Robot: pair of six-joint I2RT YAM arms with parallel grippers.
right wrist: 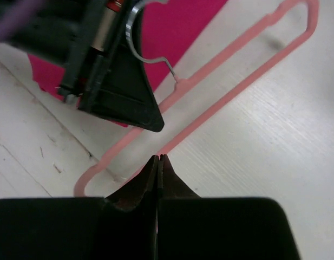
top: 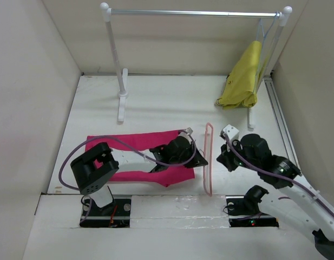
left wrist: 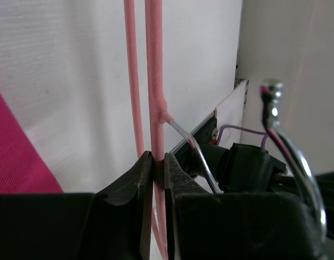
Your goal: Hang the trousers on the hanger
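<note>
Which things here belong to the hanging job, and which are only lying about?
Job: magenta-pink cloth trousers; thin salmon-pink oblong hanger; left gripper clamped on it.
Not in use: mustard-yellow garment, hung on the white clothes rail.

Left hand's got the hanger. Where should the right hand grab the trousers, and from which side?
Probably the end of the trousers nearest the hanger, at its near corner, clear of the left hand. Come from the right, over the hanger: the cloth lies flat with that edge facing the right hand, and the left arm covers its middle.
</note>
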